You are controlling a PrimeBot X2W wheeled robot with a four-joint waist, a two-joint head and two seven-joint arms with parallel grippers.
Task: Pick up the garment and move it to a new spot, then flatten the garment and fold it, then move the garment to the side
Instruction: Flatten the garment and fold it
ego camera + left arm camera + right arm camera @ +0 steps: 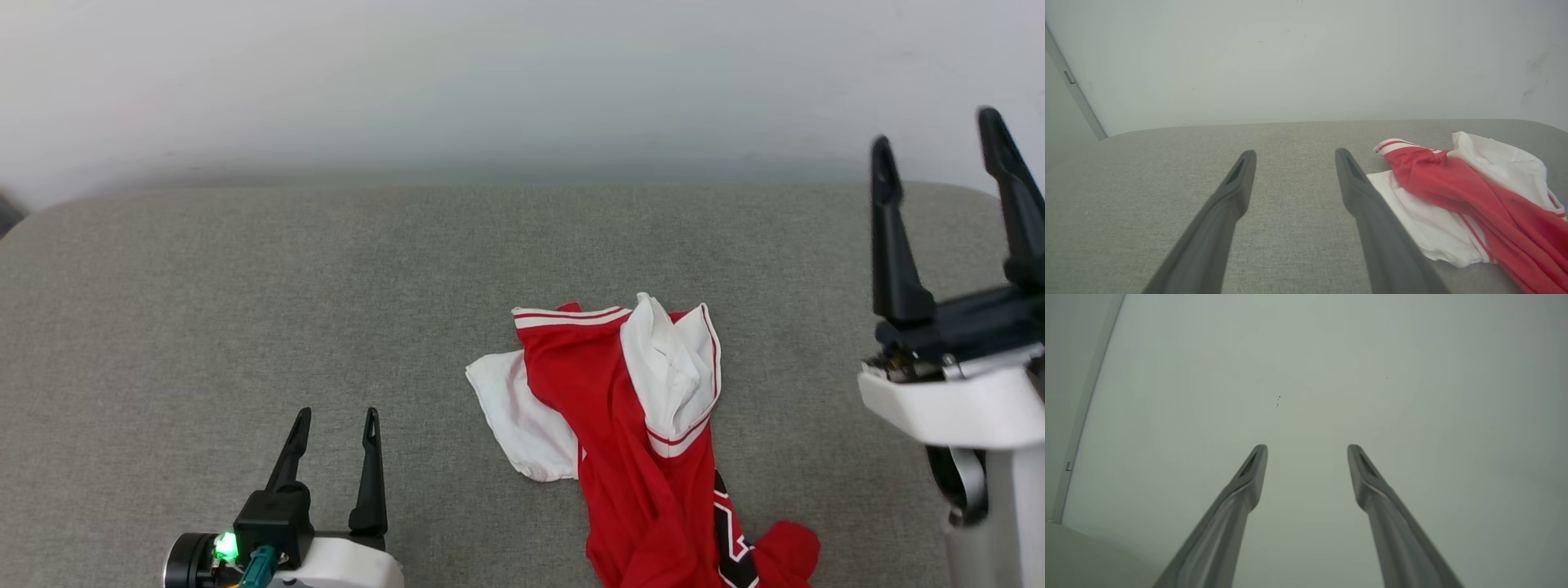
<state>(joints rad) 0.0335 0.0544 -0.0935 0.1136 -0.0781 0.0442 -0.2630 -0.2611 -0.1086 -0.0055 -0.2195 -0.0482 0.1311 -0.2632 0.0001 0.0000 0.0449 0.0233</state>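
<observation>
The left gripper [338, 412] is holding its two dark fingers [371, 465] spread apart with nothing between them. They are pointing across the counter [245, 286] toward the pale wall [490, 82]. A small green light [224, 545] is glowing on the black housing behind them. This gripper is sitting to the left of the garment [620, 408], apart from it and not touching the cloth. In the left wrist view, its right-hand finger is crossing in front of the nearest white sleeve edge.

The right gripper [935, 129] is also keeping its fingers [890, 245] wide apart and is gripping nothing. It is standing to the right of the garment and well apart from it. It is looming larger in the head view than the left one. In the right wrist view, its fingers are showing against the bare wall.

The garment is lying crumpled on the grey cloth-covered counter, between the two grippers and nearer the front edge than the wall. Its red body is bunching into a long ridge that is running off the bottom of the head view. A strip of black, white-outlined print [731, 531] is showing near that edge. One white sleeve with red stripes [673, 367] is lying folded over the red cloth. The other white sleeve [522, 416] is spreading flat on the side facing the left gripper.
</observation>
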